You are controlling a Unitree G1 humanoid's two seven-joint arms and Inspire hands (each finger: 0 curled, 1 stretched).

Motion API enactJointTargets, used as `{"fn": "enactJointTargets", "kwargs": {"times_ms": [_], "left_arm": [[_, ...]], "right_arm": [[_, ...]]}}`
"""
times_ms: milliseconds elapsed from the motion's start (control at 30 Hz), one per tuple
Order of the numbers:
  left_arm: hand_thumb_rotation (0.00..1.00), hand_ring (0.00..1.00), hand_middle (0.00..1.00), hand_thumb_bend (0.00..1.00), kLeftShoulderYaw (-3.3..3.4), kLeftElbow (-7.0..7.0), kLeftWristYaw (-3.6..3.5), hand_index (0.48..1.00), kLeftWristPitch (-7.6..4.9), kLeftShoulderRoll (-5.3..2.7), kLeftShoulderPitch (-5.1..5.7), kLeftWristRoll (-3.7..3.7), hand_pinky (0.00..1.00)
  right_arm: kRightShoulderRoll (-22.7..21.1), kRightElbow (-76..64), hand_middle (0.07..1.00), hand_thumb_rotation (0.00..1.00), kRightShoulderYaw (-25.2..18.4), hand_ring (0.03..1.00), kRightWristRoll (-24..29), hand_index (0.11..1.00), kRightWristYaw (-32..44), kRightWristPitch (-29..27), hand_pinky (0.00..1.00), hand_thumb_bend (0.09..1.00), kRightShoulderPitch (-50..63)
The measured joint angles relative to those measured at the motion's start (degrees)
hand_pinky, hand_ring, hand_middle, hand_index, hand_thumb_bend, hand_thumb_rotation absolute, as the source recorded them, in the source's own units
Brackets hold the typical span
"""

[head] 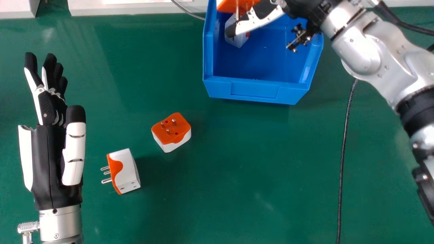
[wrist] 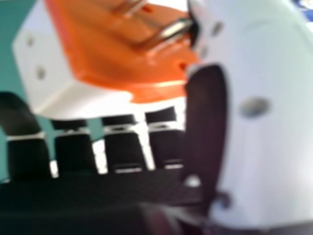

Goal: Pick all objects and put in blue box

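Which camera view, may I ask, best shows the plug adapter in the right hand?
The right hand view: the plug adapter appears large, with its orange face, metal pins and white side. In the head view, it is cut off by the top edge and partly hidden by the right hand.

The head view's top edge crops the blue box and the held orange-and-white adapter, the right hand partly hides a white adapter in the box, and the right hand view blurs the held one.
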Motion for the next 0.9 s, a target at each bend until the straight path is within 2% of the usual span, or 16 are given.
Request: {"fn": "enactJointTargets", "kwargs": {"times_ms": [200, 300, 633, 900], "left_arm": [[0.86, 1.0, 1.0, 0.47, 0.07, 0.78, 0.19, 0.991, -0.02, 0.0, -0.56, 0.36, 1.0], [0.86, 1.0, 1.0, 0.48, 0.1, 1.09, 0.26, 0.99, -0.05, -0.02, -0.71, 0.79, 1.0], [0.86, 1.0, 1.0, 0.49, 0.08, 1.11, 0.37, 0.988, -0.06, -0.05, -0.91, 0.91, 1.0], [0.85, 1.0, 1.0, 0.49, 0.08, 1.19, 0.21, 0.987, -0.09, -0.02, -0.91, 0.69, 1.0]], "right_arm": [[1.1, 8.0, 0.493, 0.0, 2.4, 0.348, -0.1, 0.518, -2.3, 2.7, 0.23, 0.514, -4.2], [1.5, 11.2, 0.494, 0.0, 3.1, 0.353, 0.0, 0.511, -2.4, 4.8, 0.23, 0.515, -5.6], [3.3, 15.6, 0.483, 0.0, 5.1, 0.359, 0.0, 0.526, -2.6, 11.4, 0.28, 0.513, -7.7], [4.5, 17.3, 0.484, 0.0, 5.7, 0.384, 0.1, 0.518, -1.4, 15.5, 0.33, 0.516, -7.8]]}}
